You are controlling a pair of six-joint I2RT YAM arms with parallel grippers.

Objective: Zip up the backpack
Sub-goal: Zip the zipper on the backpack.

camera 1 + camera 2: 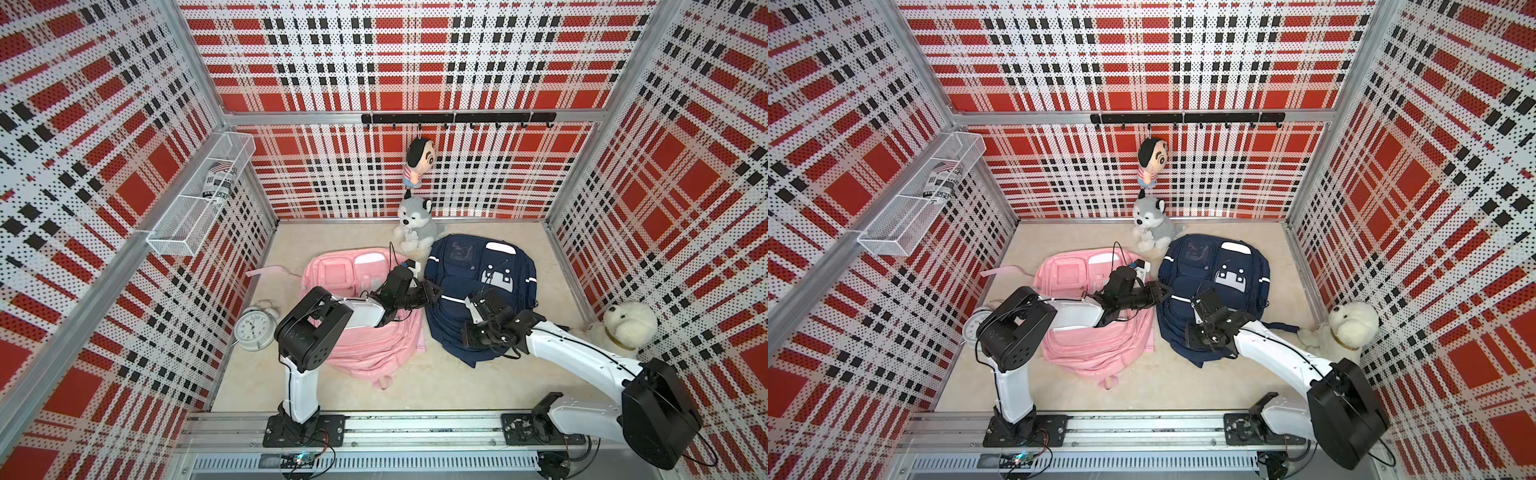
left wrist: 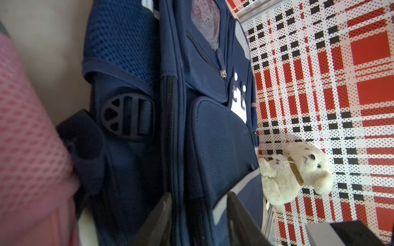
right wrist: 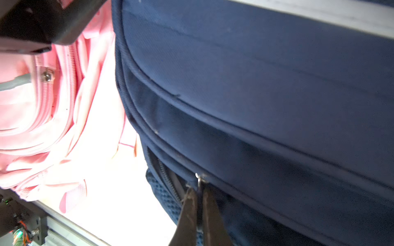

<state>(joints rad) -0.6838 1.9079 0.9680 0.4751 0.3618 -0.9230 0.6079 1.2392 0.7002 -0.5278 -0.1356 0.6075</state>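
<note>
Subject: navy backpack, lying flat, front panel up, on the counter just beside the pink backpack; their near edges almost touch.

Right gripper: fingers together, pinched on the metal zipper pull at the navy bag's lower side. From the pull, a stretch of open zipper teeth runs toward the pink backpack.

Left gripper: fingers apart, straddling the navy bag's seam on the side facing the pink backpack. Whether they touch the cloth cannot be told.

Handling assessment: the shell is soft woven cloth, light and limp, likely to bunch and drag along with the slider unless anchored. The pull is small, hard and slick; a pinch well up on the tab seems best. The piped seam ahead of the slider looks like the sound place for a bracing hold.
</note>
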